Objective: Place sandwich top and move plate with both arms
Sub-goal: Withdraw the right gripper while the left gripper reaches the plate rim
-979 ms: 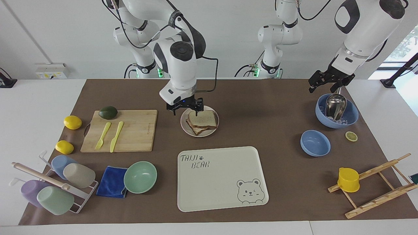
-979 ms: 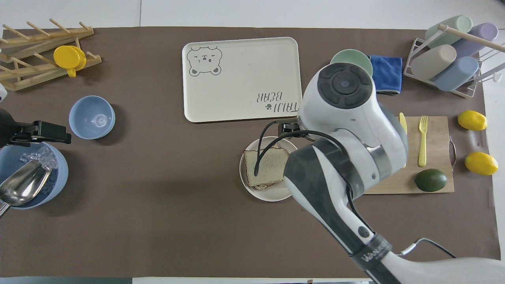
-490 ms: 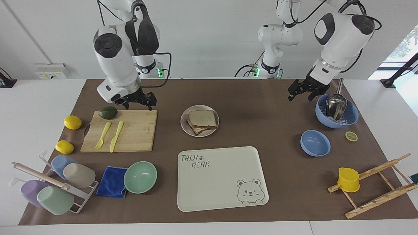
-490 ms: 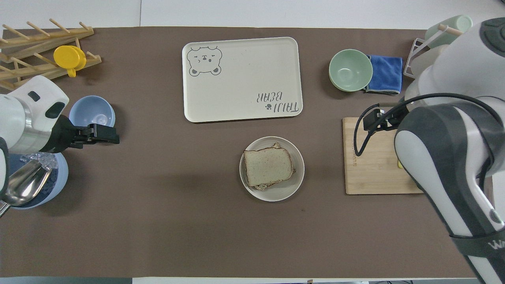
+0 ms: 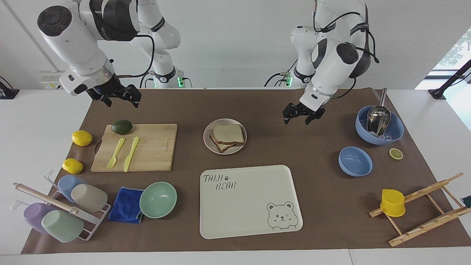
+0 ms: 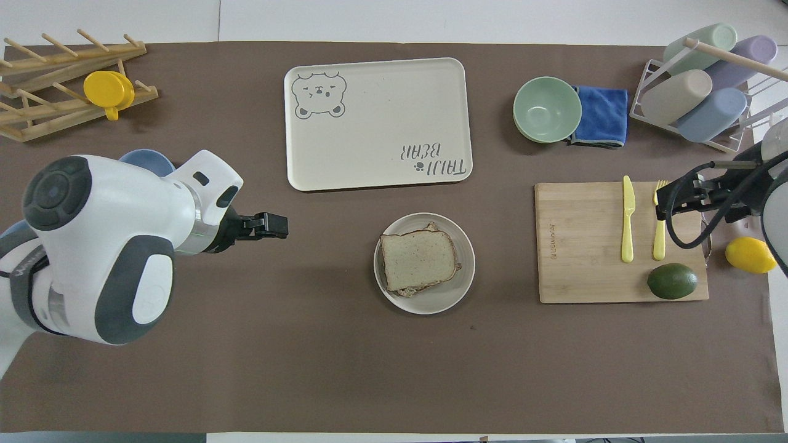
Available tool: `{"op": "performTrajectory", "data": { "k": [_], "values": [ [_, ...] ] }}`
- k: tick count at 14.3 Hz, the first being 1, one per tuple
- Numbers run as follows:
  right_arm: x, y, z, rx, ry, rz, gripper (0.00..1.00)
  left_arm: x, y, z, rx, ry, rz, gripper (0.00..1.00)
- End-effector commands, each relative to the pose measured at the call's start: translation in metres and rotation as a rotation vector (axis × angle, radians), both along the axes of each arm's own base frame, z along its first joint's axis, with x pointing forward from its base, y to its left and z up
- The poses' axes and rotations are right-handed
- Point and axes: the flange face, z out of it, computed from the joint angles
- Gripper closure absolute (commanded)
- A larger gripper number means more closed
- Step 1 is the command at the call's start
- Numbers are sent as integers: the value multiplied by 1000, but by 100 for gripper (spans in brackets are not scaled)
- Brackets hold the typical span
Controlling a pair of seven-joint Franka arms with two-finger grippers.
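The sandwich top lies flat on the lower sandwich layers on the plate, mid-table. It also shows in the overhead view, on the plate. My right gripper is open and empty, raised over the mat by the cutting board's corner at the right arm's end; in the overhead view it covers the fork's end. My left gripper is open and empty, in the air over bare mat between the plate and the ice bowl; it also shows in the overhead view.
A cream bear tray lies farther from the robots than the plate. A cutting board holds fork, knife and avocado. A blue ice bowl with scoop and a smaller blue bowl stand at the left arm's end.
The right gripper let go of the sandwich top on the plate, rose and swung off toward its own end. The left gripper moved from over the ice bowl toward the plate.
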Motion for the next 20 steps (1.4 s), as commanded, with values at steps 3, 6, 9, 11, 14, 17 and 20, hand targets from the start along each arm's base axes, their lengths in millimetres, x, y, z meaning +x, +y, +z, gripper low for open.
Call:
{"op": "performTrajectory", "data": {
  "k": [3, 6, 9, 11, 14, 17, 20],
  "values": [
    [9, -12, 8, -20, 21, 0, 0, -13, -60, -63, -50, -9, 34, 0],
    [12, -24, 10, -16, -11, -11, 0, -20, -93, -96, -56, -34, 17, 0],
    [10, -25, 10, 1, 4, 6, 0, -25, -103, -108, -47, -27, -4, 0],
    [10, -31, 11, 19, -5, -2, 0, -27, -107, -117, -39, -20, -10, 0],
    [12, -33, 19, 20, -30, -5, 0, -33, -112, -119, -39, -6, -17, 0],
    [16, -33, 23, 9, -64, -8, 0, -40, -120, -119, -48, 8, -20, 1],
    [17, -41, 24, 11, -80, -8, 0, -45, -121, -122, -45, 14, -26, 1]
  ]
}}
